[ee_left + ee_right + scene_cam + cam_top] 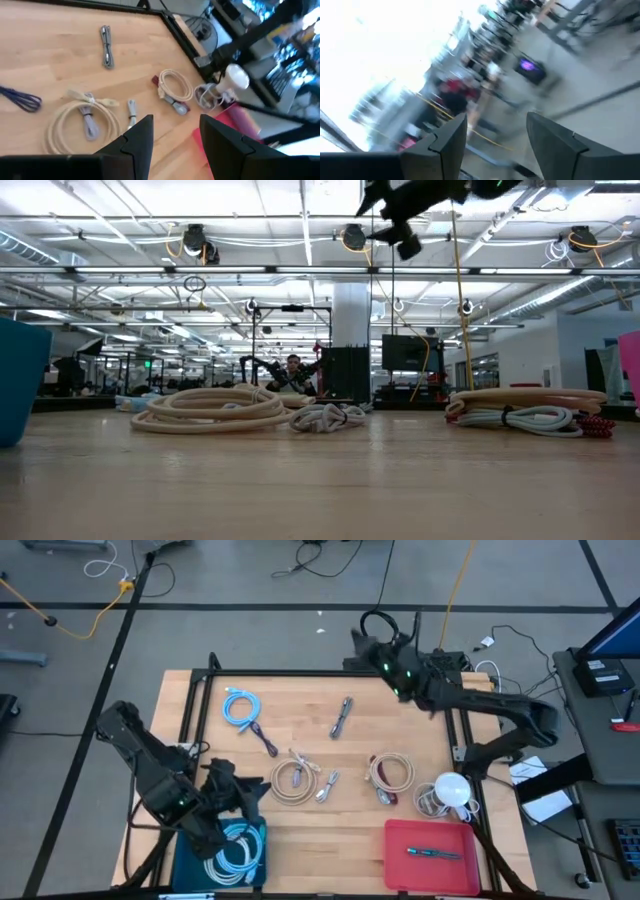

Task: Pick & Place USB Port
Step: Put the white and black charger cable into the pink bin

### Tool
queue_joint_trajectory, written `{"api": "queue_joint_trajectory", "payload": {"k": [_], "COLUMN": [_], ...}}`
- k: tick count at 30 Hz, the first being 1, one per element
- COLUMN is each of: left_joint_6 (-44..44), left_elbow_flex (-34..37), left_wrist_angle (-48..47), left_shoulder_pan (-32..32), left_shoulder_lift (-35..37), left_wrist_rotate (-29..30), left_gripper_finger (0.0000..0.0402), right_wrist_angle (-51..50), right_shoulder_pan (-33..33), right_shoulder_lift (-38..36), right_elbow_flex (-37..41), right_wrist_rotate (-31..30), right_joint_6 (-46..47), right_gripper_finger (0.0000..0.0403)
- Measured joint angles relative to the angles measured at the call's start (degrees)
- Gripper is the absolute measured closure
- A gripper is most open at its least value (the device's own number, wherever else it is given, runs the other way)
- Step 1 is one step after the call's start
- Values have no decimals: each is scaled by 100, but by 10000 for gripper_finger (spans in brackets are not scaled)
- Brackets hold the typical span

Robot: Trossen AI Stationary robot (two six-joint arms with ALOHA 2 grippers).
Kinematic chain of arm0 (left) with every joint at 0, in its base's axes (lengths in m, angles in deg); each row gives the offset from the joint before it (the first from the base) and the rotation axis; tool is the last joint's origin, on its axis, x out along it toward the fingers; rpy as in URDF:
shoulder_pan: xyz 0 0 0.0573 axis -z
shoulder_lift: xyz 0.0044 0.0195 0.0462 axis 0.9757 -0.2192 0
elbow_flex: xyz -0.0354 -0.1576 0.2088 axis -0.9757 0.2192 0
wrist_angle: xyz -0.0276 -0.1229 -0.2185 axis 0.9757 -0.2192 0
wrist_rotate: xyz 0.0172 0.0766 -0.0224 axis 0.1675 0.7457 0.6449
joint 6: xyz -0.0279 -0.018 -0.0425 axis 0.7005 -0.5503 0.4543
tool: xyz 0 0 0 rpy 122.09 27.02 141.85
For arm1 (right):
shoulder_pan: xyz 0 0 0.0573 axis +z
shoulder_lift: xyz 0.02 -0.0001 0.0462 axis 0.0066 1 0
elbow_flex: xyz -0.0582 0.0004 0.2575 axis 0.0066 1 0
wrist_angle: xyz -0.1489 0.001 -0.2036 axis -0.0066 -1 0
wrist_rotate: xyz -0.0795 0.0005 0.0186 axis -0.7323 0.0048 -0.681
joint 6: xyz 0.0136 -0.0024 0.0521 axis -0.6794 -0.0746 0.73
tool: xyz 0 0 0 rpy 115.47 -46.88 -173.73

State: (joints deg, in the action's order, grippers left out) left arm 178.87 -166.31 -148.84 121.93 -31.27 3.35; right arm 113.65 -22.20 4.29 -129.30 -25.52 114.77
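Several coiled cables with plugs lie flat on the wooden table (300, 830): a blue one (240, 708), a grey one (342, 717), a beige coil (292, 780), a beige coil with a red plug (390, 775) and a white coil (445, 795). Which of them counts as the USB port, I cannot tell. A light blue cable (232, 850) lies in the blue bin (190, 860). My left gripper (176, 122) hangs open above the table's near left, beside that bin, with nothing between its fingers. My right gripper (496, 120) is open and raised at the table's far edge (358, 640).
A red tray (430, 875) at the near right holds a dark pen-like piece (433, 852). A short dark purple cable (265, 740) lies by the blue one. A black frame rims the table. The low view shows the right gripper (400, 225) high above the coils.
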Motion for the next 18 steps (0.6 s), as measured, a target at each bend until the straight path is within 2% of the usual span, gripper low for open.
{"api": "queue_joint_trajectory", "payload": {"k": [2,5,8,10,12,14,18], "left_joint_6": [-159,-175,-198,-193,-100,24,241], "left_elbow_flex": [0,0,0,0,0,0,0], "left_wrist_angle": [-185,-465,-713,-845,-996,-1106,-1202], "left_shoulder_pan": [-54,-98,-91,-88,-91,-79,44], "left_shoulder_lift": [16,-6,7,3,3,5,3], "left_wrist_rotate": [-278,-661,-865,-975,-1061,-1175,-1364], "left_gripper_finger": [238,238,238,238,238,238,238], "right_wrist_angle": [1111,2300,2304,2080,1116,-375,-3491], "right_shoulder_pan": [-319,-724,-1044,-1121,-1103,-1050,-913], "right_shoulder_lift": [397,1054,1586,1873,1964,1964,1953], "right_elbow_flex": [-1,-223,-750,-1183,-1623,-2092,-2929], "right_wrist_rotate": [455,1771,3498,4696,5485,5855,5758], "right_joint_6": [85,-276,-1050,-2179,-3336,-4452,-7137], "right_gripper_finger": [204,204,204,204,204,204,204]}}
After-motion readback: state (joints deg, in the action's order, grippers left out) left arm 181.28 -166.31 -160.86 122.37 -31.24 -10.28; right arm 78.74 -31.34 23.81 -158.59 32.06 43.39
